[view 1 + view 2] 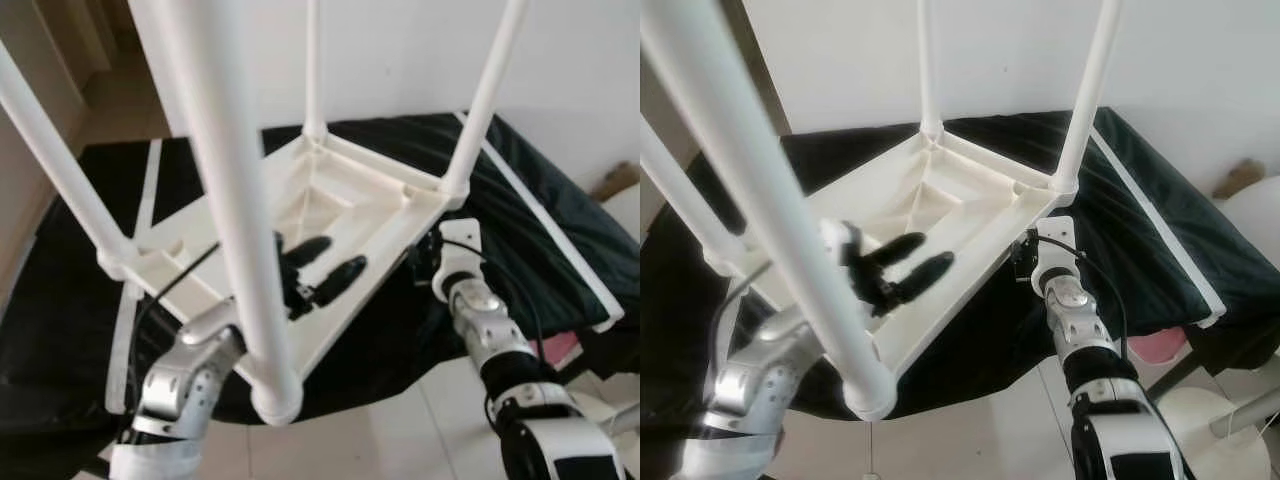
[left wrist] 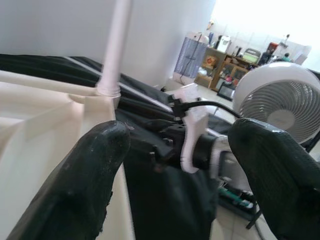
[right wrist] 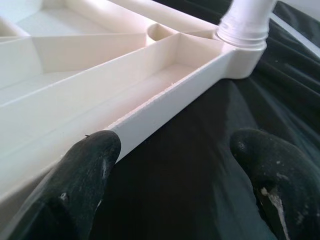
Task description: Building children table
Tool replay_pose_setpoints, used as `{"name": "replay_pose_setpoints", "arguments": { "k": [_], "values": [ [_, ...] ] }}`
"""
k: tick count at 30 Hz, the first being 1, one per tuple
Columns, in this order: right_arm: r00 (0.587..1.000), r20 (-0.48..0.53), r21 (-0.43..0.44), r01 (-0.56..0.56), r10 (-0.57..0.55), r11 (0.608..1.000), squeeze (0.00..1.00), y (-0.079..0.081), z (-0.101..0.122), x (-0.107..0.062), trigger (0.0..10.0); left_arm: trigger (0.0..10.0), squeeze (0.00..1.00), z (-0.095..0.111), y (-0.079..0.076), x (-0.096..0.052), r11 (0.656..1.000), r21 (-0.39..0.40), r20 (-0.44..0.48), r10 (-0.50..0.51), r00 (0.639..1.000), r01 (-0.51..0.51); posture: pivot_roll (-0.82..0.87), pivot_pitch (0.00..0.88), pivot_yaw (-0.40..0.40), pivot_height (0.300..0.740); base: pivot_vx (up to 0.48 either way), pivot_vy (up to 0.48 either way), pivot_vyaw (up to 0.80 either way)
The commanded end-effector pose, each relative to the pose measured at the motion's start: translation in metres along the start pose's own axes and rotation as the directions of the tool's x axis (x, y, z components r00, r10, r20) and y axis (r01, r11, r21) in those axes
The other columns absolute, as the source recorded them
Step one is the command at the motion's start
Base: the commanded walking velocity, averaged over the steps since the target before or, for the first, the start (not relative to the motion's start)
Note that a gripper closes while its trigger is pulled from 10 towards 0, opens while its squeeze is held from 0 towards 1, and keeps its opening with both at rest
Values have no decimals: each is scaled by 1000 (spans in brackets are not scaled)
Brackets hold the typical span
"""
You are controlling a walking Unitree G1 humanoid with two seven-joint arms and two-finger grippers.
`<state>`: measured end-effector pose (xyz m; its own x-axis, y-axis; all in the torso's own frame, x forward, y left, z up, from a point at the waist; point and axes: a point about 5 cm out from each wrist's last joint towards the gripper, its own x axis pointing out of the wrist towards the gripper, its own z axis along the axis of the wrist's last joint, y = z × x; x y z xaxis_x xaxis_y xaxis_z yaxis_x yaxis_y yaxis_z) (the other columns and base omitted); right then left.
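A white children's table (image 1: 330, 200) lies upside down on a black cloth, its legs pointing up. The nearest leg (image 1: 235, 200) crosses the left part of the eye views. My left gripper (image 1: 342, 253) is open, its fingers (image 1: 910, 245) spread over the ribbed underside near the front rim, holding nothing. My right gripper (image 3: 175, 170) is open at the table's right edge, just short of the corner socket (image 3: 245, 30). One of its fingers (image 3: 75, 185) lies by the rim's outer wall (image 3: 165, 107); the other hangs over the cloth.
The black cloth (image 1: 540, 190) covers the low surface and carries white strips (image 1: 545, 210). A white fan (image 2: 280, 100) stands to the right on the tiled floor, beside a pink object (image 1: 1160, 345). A white wall rises behind the table.
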<state>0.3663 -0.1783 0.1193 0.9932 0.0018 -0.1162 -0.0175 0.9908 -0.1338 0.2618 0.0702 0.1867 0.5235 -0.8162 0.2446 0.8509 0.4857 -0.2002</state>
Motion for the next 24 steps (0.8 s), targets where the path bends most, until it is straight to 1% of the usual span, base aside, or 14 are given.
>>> {"name": "replay_pose_setpoints", "arguments": {
  "k": [1,2,3,4,5,6,7,8,9,10,14,17,20,24],
  "values": [
    [1000,3,-3,-18,18,1000,0,3,1,1,10000,10000,0,-1,-5,4,1000,5,-16,-19,1000,19,51,0,40,740,0,0,0],
    [999,-8,-9,-54,54,998,0,7,1,3,10000,10000,0,-2,-9,10,1000,-7,-15,-30,999,29,41,0,52,740,0,0,0],
    [996,-18,-11,-89,88,996,0,10,-1,4,10000,10000,0,-7,-14,15,998,-4,-41,-60,997,60,41,0,56,740,0,0,0],
    [996,-18,-11,-89,88,996,0,10,-1,4,10000,10000,0,-7,-14,15,998,-4,-41,-60,997,60,41,0,56,740,0,0,0],
    [992,-27,-14,-122,122,992,0,12,-2,5,10000,10000,0,-11,-19,20,996,11,-72,-91,993,92,41,0,56,740,0,0,0],
    [988,-30,-36,-153,152,988,0,15,-2,6,10000,10000,0,-14,-26,24,990,24,-99,-136,986,139,31,0,67,740,0,0,0],
    [988,-30,-36,-153,152,988,0,15,-2,6,10000,10000,0,-14,-26,24,990,24,-99,-136,986,139,31,0,67,740,0,0,0],
    [978,-32,-54,-210,208,976,0,22,-2,7,10000,10000,0,-18,-37,30,976,31,-130,-209,969,214,13,0,80,740,0,0,0],
    [978,-32,-54,-210,208,976,0,22,-2,7,10000,10000,0,-18,-37,30,976,31,-130,-209,969,214,13,0,80,740,0,0,0],
    [973,-33,-50,-230,229,972,0,24,-1,8,10000,10000,0,-19,-41,33,971,27,-140,-230,963,236,13,0,80,740,0,0,0],
    [969,-33,-28,-245,244,969,0,31,1,11,10000,10000,0,-21,-51,46,950,55,-174,-295,940,308,-1,0,94,740,0,0,0],
    [969,-29,-28,-247,246,969,0,33,2,11,10000,10000,0,-21,-53,49,946,63,-178,-304,936,319,-1,0,94,740,0,0,0],
    [969,-38,-13,-245,244,969,0,37,-1,11,10000,10000,0,-23,-64,58,925,67,-185,-358,915,375,-12,0,102,740,0,0,0],
    [970,-38,-14,-243,242,970,0,37,-2,11,10000,10000,0,-23,-66,59,921,67,-188,-367,911,384,-12,0,102,740,0,0,0]
  ]
}}
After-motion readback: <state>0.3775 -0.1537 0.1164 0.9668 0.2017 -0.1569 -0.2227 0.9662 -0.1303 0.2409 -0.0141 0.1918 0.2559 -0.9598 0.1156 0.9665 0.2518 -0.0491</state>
